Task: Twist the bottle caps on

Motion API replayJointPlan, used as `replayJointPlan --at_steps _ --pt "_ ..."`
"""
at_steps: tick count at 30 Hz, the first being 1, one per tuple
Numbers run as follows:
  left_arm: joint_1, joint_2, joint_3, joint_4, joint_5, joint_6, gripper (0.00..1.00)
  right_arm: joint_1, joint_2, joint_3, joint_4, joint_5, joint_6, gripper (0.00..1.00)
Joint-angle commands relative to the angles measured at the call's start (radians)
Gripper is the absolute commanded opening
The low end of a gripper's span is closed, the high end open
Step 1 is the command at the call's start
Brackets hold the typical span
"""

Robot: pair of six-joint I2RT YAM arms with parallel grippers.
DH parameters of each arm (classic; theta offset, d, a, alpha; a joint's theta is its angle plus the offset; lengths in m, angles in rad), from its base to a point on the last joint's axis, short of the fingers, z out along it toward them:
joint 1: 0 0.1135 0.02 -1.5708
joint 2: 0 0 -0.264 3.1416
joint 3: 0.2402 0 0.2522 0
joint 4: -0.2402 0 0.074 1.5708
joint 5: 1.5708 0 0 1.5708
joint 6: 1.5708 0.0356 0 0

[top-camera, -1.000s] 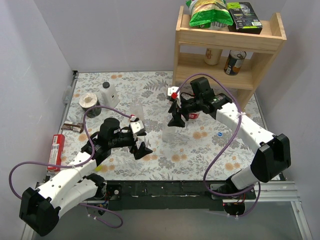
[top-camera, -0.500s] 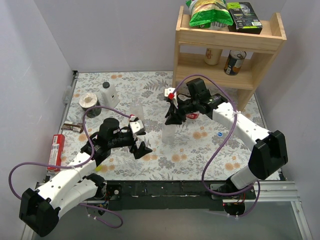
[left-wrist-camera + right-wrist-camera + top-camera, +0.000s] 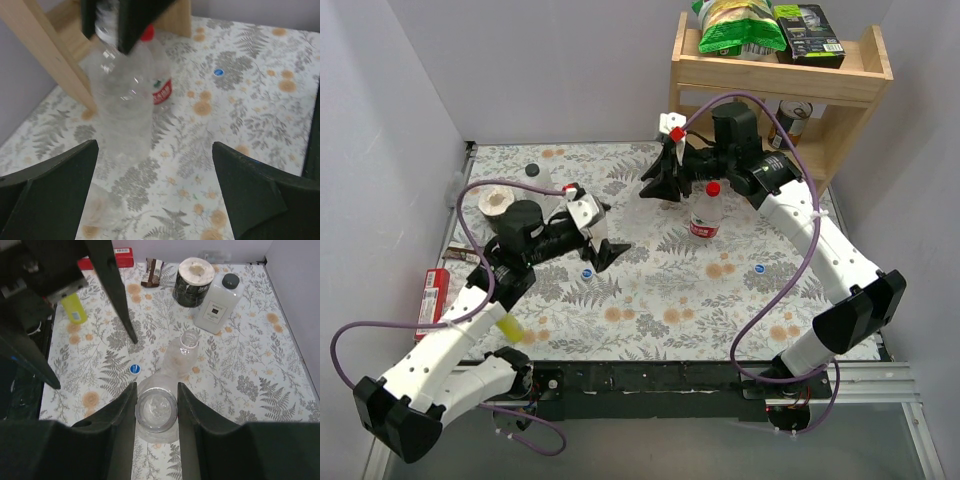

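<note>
My right gripper [image 3: 156, 407] [image 3: 657, 190] is shut on the neck of the wide clear bottle [image 3: 156, 411] [image 3: 125, 100], whose mouth is open with no cap on it. A smaller clear bottle [image 3: 182, 352], also uncapped, stands just beyond it. A third bottle [image 3: 706, 212] [image 3: 159, 85] with a red label wears the red cap [image 3: 713, 187]. One blue cap [image 3: 586, 272] [image 3: 134, 369] lies on the cloth near my left gripper [image 3: 610, 240] [image 3: 155, 145], which is open and empty, pointing at the wide bottle. Another blue cap [image 3: 760, 269] [image 3: 217, 72] lies to the right.
A wooden shelf [image 3: 770, 100] with cans and snack bags stands back right. A white bottle with a black cap [image 3: 220, 302], a tape roll [image 3: 194, 280], a yellow bottle [image 3: 74, 307] and a red packet [image 3: 435, 300] sit on the left side.
My right gripper closed on the wide bottle's neck and moved with it toward the back of the table. My left arm rose and moved back, still open.
</note>
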Motion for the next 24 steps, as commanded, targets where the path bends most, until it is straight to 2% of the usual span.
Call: replayJointPlan --at_steps 1,7,11,21,24 --pt "-0.006 -0.007 -0.123 0.009 0.098 -0.058 0.98 -0.007 0.027 0.059 0.016 -0.074 0.081 0.13" --pt "-0.006 0.017 -0.196 0.145 0.007 -0.099 0.98 -0.005 0.019 0.067 0.033 -0.133 0.138 0.12" --pt "-0.008 0.063 -0.210 0.215 0.002 -0.097 0.98 -0.004 0.013 0.048 0.060 -0.171 0.175 0.11" --pt "-0.014 0.202 -0.175 0.281 0.114 -0.114 0.98 0.018 -0.008 0.027 0.097 -0.181 0.222 0.11" --pt "-0.014 0.200 -0.181 0.303 0.140 -0.111 0.92 0.018 -0.008 0.025 0.082 -0.174 0.208 0.10"
